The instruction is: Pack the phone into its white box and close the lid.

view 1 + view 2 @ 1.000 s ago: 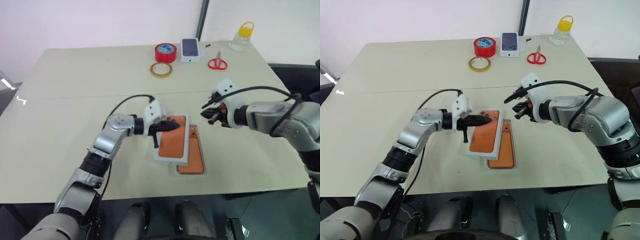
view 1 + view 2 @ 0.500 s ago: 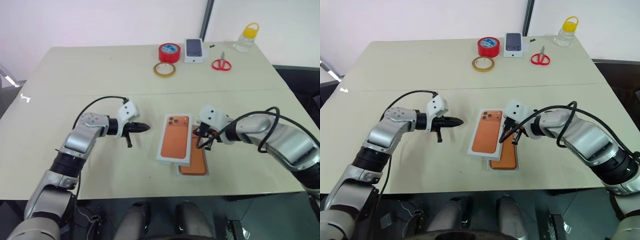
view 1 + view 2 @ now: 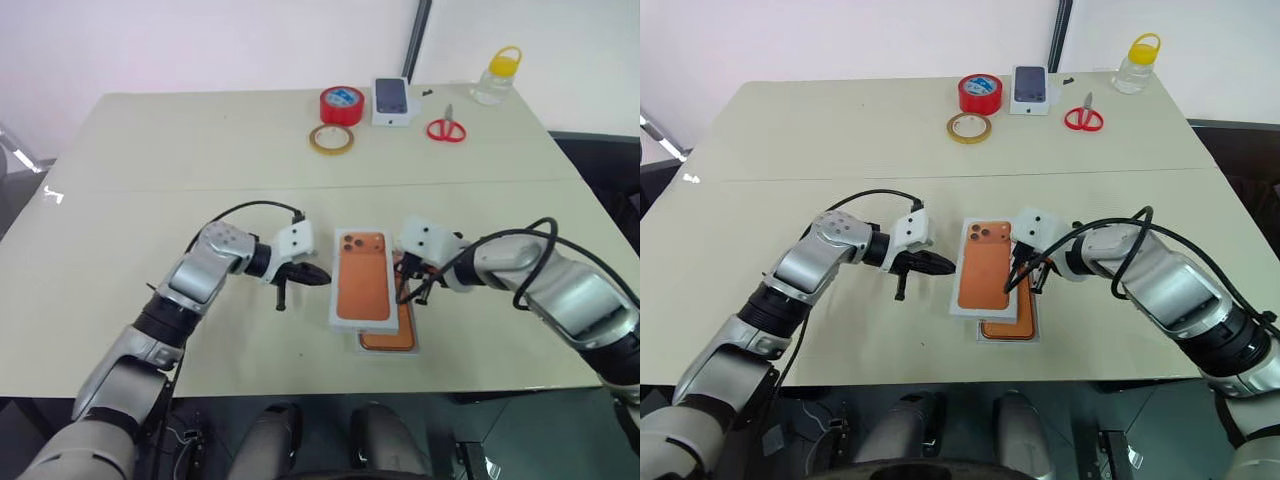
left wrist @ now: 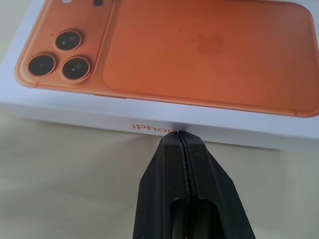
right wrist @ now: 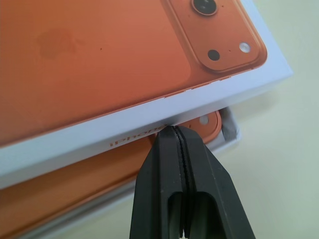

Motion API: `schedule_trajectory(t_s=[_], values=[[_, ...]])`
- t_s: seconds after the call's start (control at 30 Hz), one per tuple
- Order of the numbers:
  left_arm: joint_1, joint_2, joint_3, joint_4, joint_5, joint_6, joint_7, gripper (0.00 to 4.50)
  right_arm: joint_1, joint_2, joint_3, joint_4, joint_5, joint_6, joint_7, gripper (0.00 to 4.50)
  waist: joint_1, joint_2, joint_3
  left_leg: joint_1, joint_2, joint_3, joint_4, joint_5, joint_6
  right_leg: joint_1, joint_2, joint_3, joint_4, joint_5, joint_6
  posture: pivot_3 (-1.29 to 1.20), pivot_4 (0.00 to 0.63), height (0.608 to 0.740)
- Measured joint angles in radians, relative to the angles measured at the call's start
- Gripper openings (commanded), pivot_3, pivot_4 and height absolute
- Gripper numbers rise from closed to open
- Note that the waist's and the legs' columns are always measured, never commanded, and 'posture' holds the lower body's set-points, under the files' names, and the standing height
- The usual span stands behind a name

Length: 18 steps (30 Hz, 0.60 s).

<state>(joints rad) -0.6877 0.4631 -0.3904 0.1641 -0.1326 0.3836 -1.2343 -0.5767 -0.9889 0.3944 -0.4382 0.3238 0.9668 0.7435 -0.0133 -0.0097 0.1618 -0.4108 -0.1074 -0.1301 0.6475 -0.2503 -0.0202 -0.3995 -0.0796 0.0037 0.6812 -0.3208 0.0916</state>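
Pale beige rectangular table, a seam running across it, against a white wall with a dark vertical post behind.

Far edge: red tape roll, tan tape ring, small white box with a dark phone picture, red-handled scissors, clear bottle with yellow cap.

Near centre: the shallow white cardboard tray, the white box, holds the slim orange phone. The white lid with its printed orange phone picture lies over them, offset toward the left arm, so the tray's right and near edges show.

Since a second ago: lid lay askew under the left gripper's tips, now lies squarer. Right gripper has dropped from mid-air to the lid's right edge.

Left gripper: black fingers pressed together, empty, tips at the lid's left wall. Right gripper: likewise closed, empty.

Right wrist view: phone corner peeks under the lid. Left wrist view: orange lettering on the lid wall.
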Motion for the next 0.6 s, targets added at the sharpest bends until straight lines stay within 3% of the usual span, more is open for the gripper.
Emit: schedule_trajectory(t_s=[0.27, 0.6], values=[[-0.007, -0.03, -0.025, -0.041, 0.0, 0.003, -0.035, 0.0, 0.078, -0.074, -0.058, -0.071, -0.009, 0.008, 0.062, 0.03, -0.002, 0.0, 0.0, 0.0, 0.0, 0.0, 0.0, 0.0, 0.0, 0.0, 0.0, 0.0, 0.0, 0.0, 0.0, 0.0, 0.15, 0.74], [-0.009, -0.05, -0.028, -0.049, 0.004, 0.016, -0.034, 0.0, 0.105, -0.073, -0.069, -0.078, -0.046, 0.008, 0.067, 0.03, 0.0, 0.0, 0.0, 0.0, 0.0, 0.0, 0.0, 0.0, 0.0, 0.0, 0.0, 0.0, 0.0, 0.0, 0.0, 0.0, 0.15, 0.74]])
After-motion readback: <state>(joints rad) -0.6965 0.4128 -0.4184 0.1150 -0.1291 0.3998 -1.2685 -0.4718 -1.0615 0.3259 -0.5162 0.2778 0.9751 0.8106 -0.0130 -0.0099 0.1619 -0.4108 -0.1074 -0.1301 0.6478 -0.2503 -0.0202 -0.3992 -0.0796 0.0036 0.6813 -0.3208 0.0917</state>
